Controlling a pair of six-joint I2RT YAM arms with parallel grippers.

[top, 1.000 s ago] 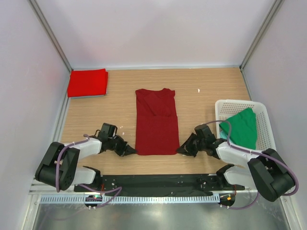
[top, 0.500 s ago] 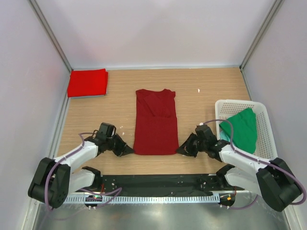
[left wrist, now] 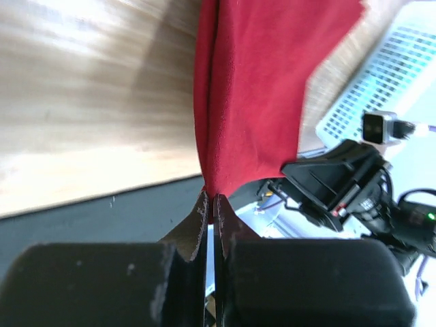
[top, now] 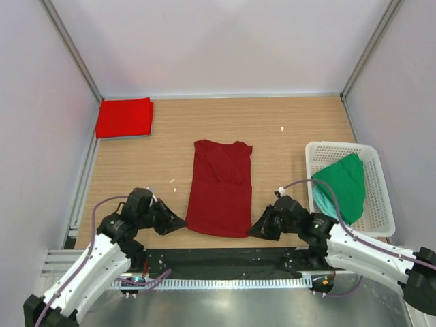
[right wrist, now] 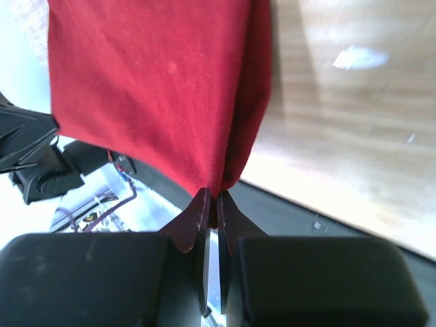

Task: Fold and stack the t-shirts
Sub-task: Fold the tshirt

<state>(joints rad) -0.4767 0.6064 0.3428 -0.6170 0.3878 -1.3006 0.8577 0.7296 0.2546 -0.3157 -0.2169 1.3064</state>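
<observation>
A dark maroon t-shirt (top: 221, 184), folded into a long narrow strip, lies on the middle of the wooden table, collar away from me. My left gripper (top: 178, 223) is shut on its near left hem corner and my right gripper (top: 255, 229) is shut on its near right hem corner. The hem is lifted off the table and stretched between them. In the left wrist view the cloth (left wrist: 252, 88) hangs from the pinched tips, and the same shows in the right wrist view (right wrist: 157, 88). A folded brighter red t-shirt (top: 124, 117) lies at the far left. A green t-shirt (top: 342, 182) lies in the basket.
A white slotted basket (top: 378, 184) stands at the right edge, a teal cloth (top: 321, 199) peeking under the green one. A small white scrap (top: 283, 128) lies on the table. A black strip (top: 225, 260) runs along the near edge. White walls enclose the table.
Both grippers have pulled back toward the near edge and risen, lifting the maroon shirt's hem and dragging the shirt slightly toward me. Both arms have drawn back.
</observation>
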